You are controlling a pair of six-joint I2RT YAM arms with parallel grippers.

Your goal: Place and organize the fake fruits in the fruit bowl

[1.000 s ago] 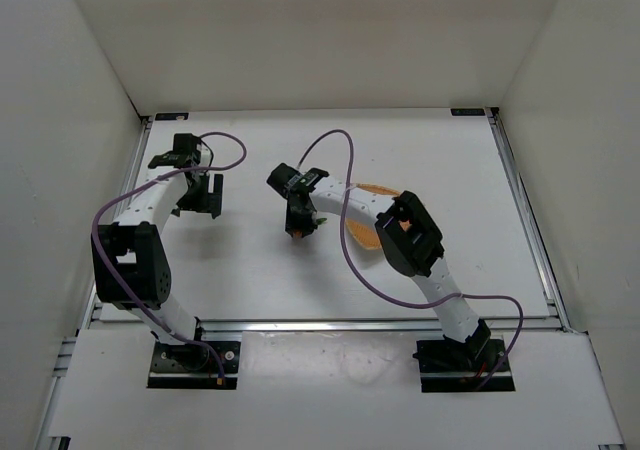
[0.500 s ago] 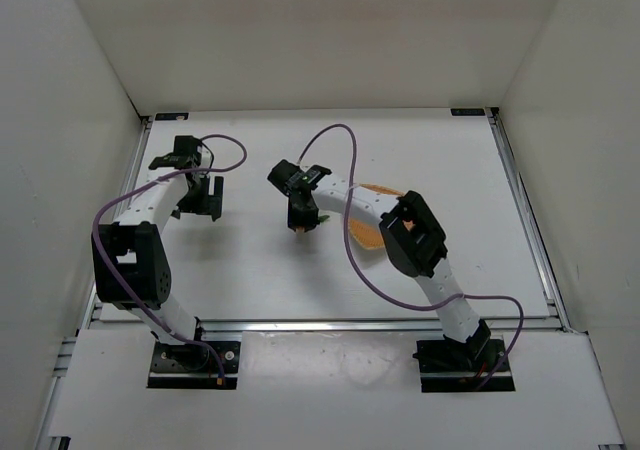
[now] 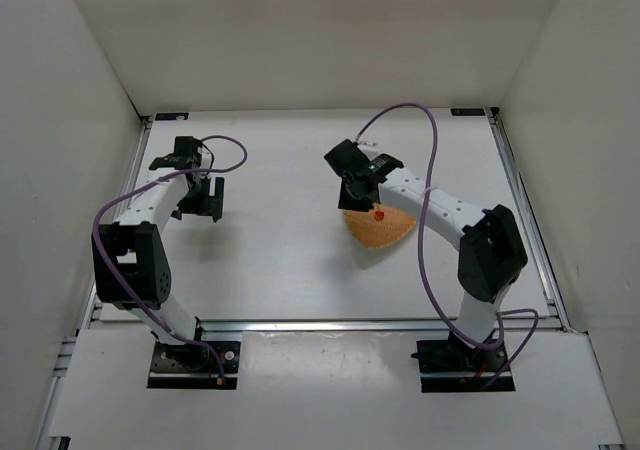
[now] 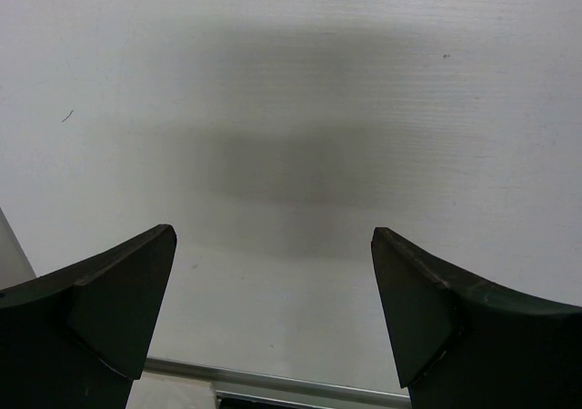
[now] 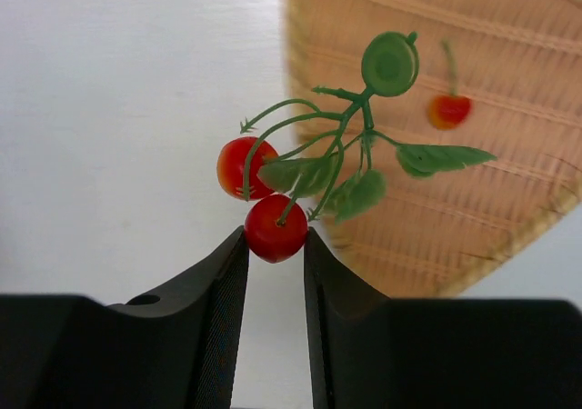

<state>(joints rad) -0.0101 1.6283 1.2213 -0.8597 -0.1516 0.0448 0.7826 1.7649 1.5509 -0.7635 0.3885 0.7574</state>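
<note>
My right gripper (image 5: 275,236) is shut on one red berry of the fruit cluster (image 5: 314,168), which has two red berries, green leaves and a stem. It holds the cluster in the air over the left rim of the woven basket (image 5: 455,191). One loose red berry (image 5: 449,109) lies inside the basket. In the top view the right gripper (image 3: 356,194) sits at the basket's (image 3: 385,232) far-left edge, with the loose berry (image 3: 379,214) beside it. My left gripper (image 3: 200,198) is open and empty over bare table (image 4: 273,245).
White walls enclose the table on three sides. A metal rail (image 3: 330,322) runs along the near edge. Purple cables loop above both arms.
My right arm has swung right from the table's middle to the basket's edge, carrying the cluster. The basket and loose berry now show. The left arm has not moved.
</note>
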